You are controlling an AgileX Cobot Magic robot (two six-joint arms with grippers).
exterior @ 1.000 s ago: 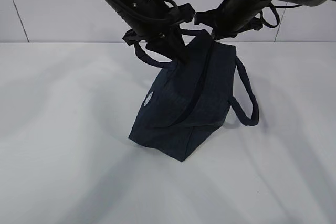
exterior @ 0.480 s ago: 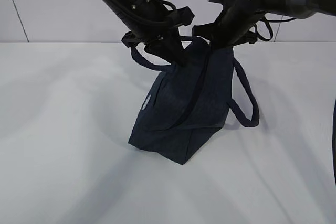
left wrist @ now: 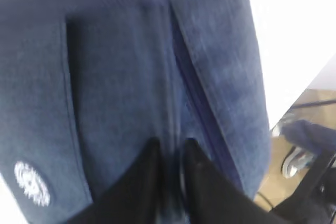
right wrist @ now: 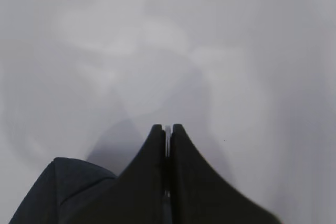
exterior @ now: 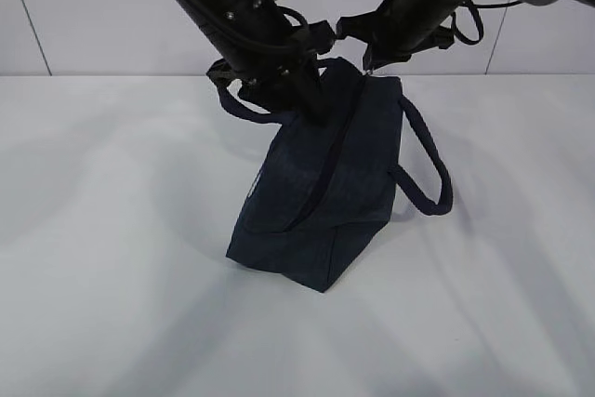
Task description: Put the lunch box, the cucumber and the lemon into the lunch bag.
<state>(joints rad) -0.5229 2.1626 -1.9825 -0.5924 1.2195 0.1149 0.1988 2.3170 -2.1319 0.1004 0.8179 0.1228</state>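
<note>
The dark navy lunch bag point(exterior: 321, 192) stands tilted on the white table, its top zipper running closed along the ridge. My left gripper point(exterior: 314, 104) is at the bag's upper left. In the left wrist view its jaws point(left wrist: 170, 148) stand slightly apart over the blurred bag fabric point(left wrist: 115, 77), beside the zipper line. My right gripper point(exterior: 370, 64) is at the bag's top right end, shut point(right wrist: 167, 129) on a thin pale metal sliver, the zipper pull. A bag corner point(right wrist: 68, 187) shows low in that view. The lunch box, cucumber and lemon are hidden.
One padded handle point(exterior: 428, 165) loops out to the bag's right and the other point(exterior: 244, 109) hangs under my left arm. The white table point(exterior: 112, 230) spreads around the bag, with a pale wall behind it.
My left gripper's jaws have parted from shut. The right gripper has moved slightly left with the bag's top end, and the bag stands a little more upright.
</note>
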